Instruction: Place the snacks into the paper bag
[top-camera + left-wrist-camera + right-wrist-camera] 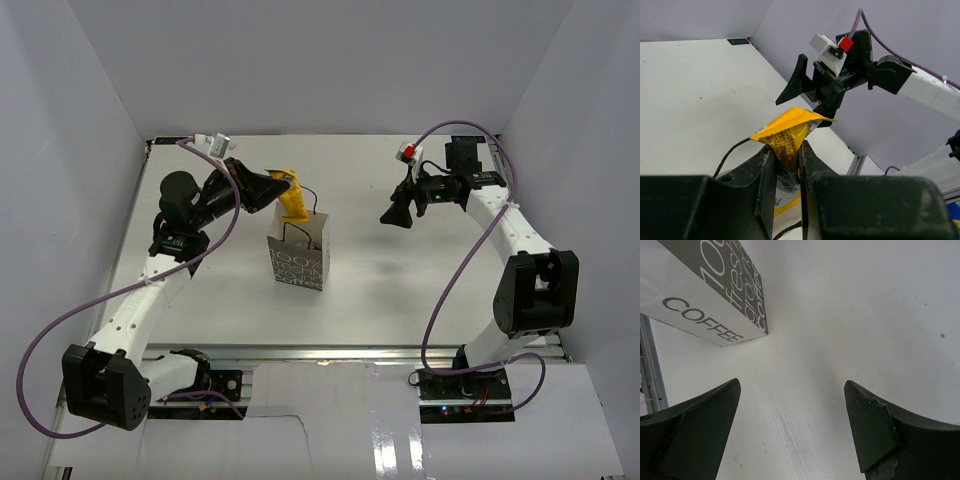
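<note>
A: Looking down on a white table (400,300), with a grey-white paper bag (298,262) upright near the middle. White lettering reading "coffee" on the front, thin black loop handles at the top.

B: And just behind the paper bag?

A: Showing the left end effector (284,192), pinched narrow on a yellow snack (292,203). Gripping the shiny packet across its body, with one crumpled end fanning out past the fingertips. Held in the air just above and behind the open top of the paper bag, not inside. Touching the rim or not: cannot tell.

B: And to the right of the paper bag?

A: Showing the right end effector (397,215), spread wide and holding nothing. Hovering over the table, well apart from the paper bag. In its wrist view, catching one lower corner of the paper bag at upper left, lettering visible on two sides.
</note>
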`<state>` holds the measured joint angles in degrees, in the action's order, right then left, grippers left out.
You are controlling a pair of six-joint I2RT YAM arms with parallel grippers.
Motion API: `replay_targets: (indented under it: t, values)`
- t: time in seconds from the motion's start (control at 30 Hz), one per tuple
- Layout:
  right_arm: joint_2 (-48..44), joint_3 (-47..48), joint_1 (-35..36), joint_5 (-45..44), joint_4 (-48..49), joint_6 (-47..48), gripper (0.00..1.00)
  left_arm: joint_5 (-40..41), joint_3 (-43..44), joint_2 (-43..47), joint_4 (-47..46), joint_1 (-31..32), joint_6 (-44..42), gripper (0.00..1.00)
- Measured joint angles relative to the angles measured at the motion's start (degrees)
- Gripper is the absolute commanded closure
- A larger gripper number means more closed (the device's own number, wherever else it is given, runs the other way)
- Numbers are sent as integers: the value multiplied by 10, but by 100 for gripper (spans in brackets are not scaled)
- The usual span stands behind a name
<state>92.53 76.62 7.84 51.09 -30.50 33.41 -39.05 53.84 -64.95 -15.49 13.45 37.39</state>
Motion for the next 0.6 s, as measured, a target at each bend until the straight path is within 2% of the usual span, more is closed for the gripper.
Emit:
replay_targets:
  t: [0.17, 0.27, 0.3, 0.43, 0.53, 0.6]
  values:
    - [-6, -13, 0, -1, 0, 0, 10, 0, -1, -5, 0, 20, -18, 90]
    - [-10, -14, 0, -2, 0, 0, 10, 7, -7, -13, -2, 30, -28, 76]
    - [-11, -14, 0, -2, 0, 0, 10, 10, -10, -16, 0, 33, -31, 67]
    - [-14, -14, 0, -2, 0, 0, 10, 29, -18, -23, 2, 39, -40, 48]
    - [-15, -14, 0, -2, 0, 0, 10, 51, -19, -21, 2, 41, -47, 41]
    - [-16, -14, 0, -2, 0, 0, 10, 70, -18, -16, 2, 41, -51, 40]
